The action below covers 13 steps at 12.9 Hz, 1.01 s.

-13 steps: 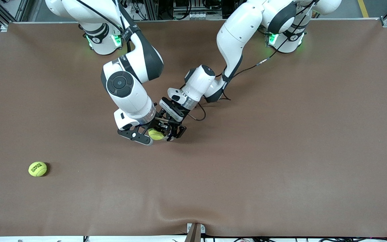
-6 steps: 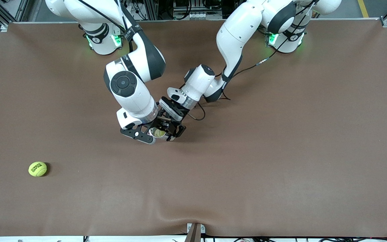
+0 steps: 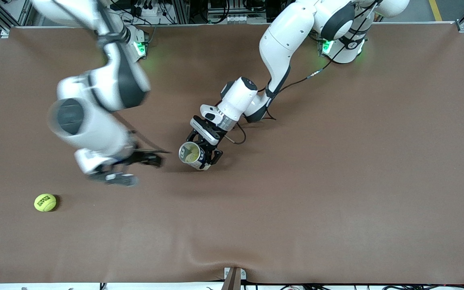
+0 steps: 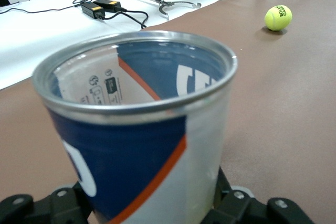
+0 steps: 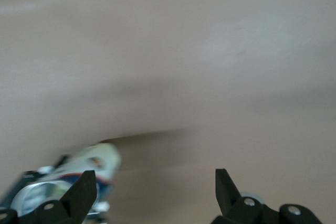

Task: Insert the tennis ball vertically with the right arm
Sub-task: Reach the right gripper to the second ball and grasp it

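The left tool grips a tilted can holding a tennis ball at mid-tabletop. The right tool, fingers wide and empty, hangs over the tabletop beside the can, toward the right arm's end. A second tennis ball lies well apart.

The desk carries a brown cover that spans its full width. The cover is wrinkled near the middle of the front camera's edge, where a small metal bracket is mounted. Beside the desk, a white surface holds two black power adapters, their black cables and a long metal tool.
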{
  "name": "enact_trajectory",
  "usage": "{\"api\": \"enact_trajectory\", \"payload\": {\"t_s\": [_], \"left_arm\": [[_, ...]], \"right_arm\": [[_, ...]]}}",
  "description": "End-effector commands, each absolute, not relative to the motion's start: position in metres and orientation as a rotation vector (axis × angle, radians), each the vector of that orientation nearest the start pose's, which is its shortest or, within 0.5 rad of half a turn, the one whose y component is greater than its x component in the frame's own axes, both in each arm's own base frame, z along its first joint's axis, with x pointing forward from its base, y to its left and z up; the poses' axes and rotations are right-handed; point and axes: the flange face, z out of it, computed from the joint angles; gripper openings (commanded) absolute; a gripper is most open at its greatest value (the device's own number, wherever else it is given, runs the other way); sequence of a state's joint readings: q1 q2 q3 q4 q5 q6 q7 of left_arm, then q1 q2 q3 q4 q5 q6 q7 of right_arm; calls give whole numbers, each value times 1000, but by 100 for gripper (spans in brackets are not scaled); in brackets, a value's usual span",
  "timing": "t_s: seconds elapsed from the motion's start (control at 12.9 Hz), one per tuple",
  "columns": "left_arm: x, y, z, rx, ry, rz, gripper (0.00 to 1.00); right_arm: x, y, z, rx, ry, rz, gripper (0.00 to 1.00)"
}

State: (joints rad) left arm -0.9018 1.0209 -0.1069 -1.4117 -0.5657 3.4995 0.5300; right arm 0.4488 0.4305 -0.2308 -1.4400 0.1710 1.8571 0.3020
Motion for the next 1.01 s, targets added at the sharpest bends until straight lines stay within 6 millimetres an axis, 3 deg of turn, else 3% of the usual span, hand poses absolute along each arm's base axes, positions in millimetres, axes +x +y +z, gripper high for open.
{"api": "enact_trajectory", "payload": {"t_s": [0.0, 0.15, 0.31, 0.46, 0.77, 0.93], "left_arm": [[471, -583, 205, -2877, 1182, -1642, 88], [472, -583, 205, -2877, 1174, -1648, 88], [471, -583, 207, -2879, 1171, -1652, 88], [471, -583, 207, -2877, 1169, -1657, 91], [471, -583, 206, -2879, 1164, -1656, 92], [472, -582, 207, -2878, 1160, -1658, 92]], "right_arm": [[682, 60, 444, -3063, -40, 35, 100], [698, -11, 422, -3099, -252, -37, 100], [709, -51, 404, -3183, -388, -109, 100], [715, -70, 377, -3248, -466, -92, 100], [726, -148, 314, -3291, -625, -213, 100], [725, -169, 299, -3300, -628, -244, 100]]}}
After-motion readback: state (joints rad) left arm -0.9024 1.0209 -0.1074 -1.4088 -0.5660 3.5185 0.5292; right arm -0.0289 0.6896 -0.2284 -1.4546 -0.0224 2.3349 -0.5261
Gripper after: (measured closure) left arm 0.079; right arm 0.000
